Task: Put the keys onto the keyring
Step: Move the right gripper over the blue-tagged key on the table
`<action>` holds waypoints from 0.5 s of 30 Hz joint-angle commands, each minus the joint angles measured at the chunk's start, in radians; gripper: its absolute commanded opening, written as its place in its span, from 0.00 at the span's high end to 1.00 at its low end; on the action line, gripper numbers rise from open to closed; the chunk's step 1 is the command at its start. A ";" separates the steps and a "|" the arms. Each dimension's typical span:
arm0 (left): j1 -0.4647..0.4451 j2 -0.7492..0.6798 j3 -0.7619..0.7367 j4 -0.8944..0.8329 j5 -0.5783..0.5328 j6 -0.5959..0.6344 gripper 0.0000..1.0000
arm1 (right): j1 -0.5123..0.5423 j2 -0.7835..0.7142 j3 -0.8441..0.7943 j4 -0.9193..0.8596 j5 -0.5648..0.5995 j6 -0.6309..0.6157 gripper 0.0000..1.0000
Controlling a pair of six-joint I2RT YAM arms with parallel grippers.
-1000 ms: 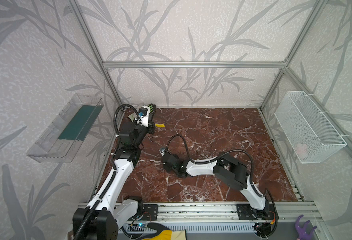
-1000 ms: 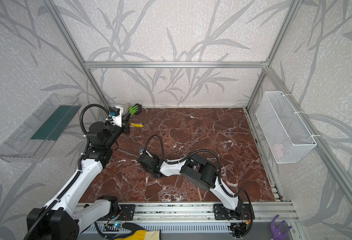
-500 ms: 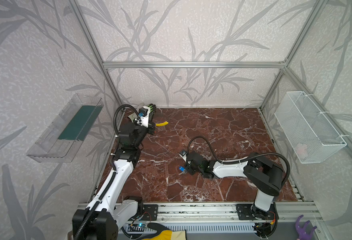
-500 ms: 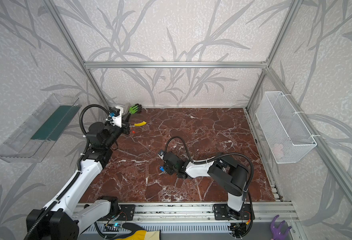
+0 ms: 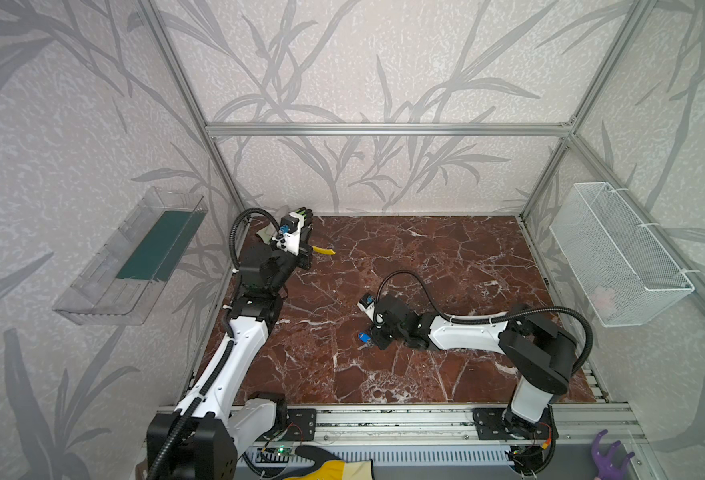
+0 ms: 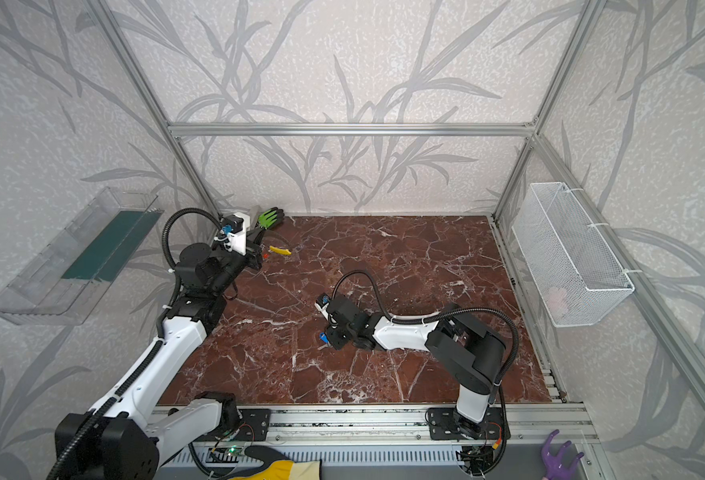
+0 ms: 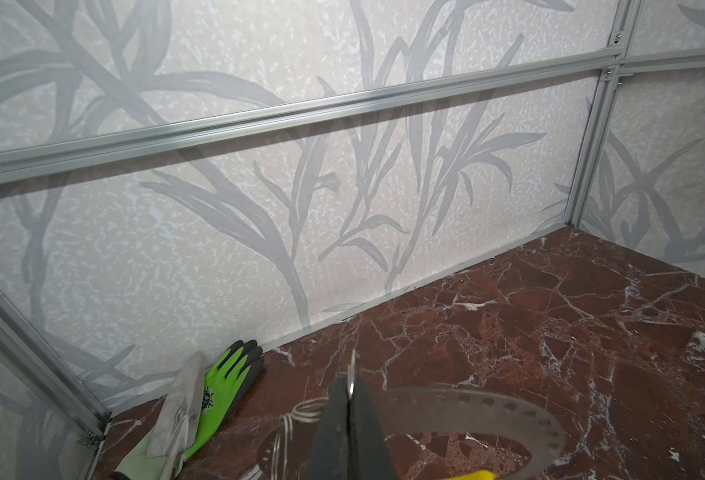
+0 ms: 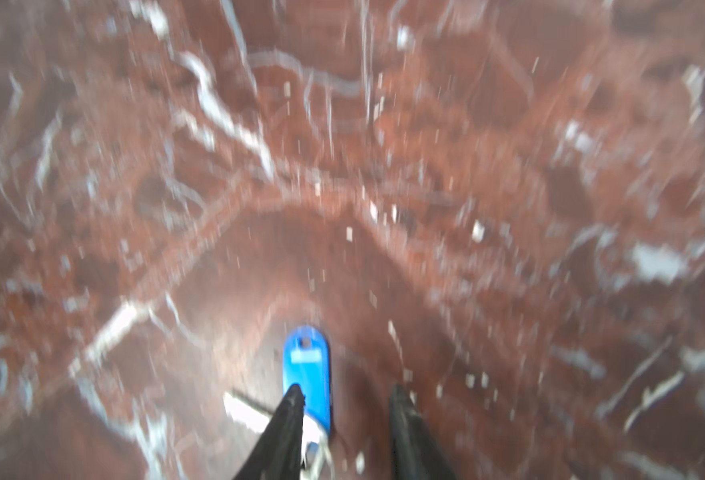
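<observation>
My left gripper (image 7: 349,392) is shut on the keyring (image 7: 487,405), a thin grey hoop with holes along its band and a yellow arc (image 7: 481,475). It holds the hoop above the floor at the back left, where both top views show the gripper (image 5: 305,255) (image 6: 256,254) and the yellow arc (image 5: 324,250) (image 6: 280,250). A red speck (image 6: 265,256) shows by the hoop; I cannot tell whether it hangs on it. The blue-headed key (image 8: 307,365) (image 5: 362,337) (image 6: 323,338) lies on the marble floor. My right gripper (image 8: 346,392) (image 5: 375,337) is open, low over the key, one finger against the head.
A green-and-grey glove (image 7: 222,386) (image 5: 303,214) lies in the back left corner. A white wire basket (image 5: 616,253) hangs on the right wall and a clear plastic shelf (image 5: 134,257) on the left wall. A yellow glove (image 5: 334,467) lies past the front rail.
My right gripper has swung rightwards from near the left arm to the floor's middle, its jaws have parted, and the blue key now shows at its tips. The left arm has stayed put.
</observation>
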 commanded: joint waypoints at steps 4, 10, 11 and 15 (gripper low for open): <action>-0.022 0.001 0.015 0.033 0.050 0.014 1.00 | -0.021 -0.080 -0.080 0.013 -0.105 0.034 0.70; -0.041 -0.004 0.009 0.031 0.052 0.024 1.00 | -0.020 -0.070 -0.124 0.092 -0.140 0.069 0.70; -0.043 -0.006 0.010 0.029 0.052 0.024 1.00 | -0.020 -0.061 -0.126 0.098 -0.143 0.072 0.70; -0.050 -0.011 0.009 0.024 0.052 0.028 1.00 | -0.020 -0.025 -0.127 0.115 -0.142 0.083 0.73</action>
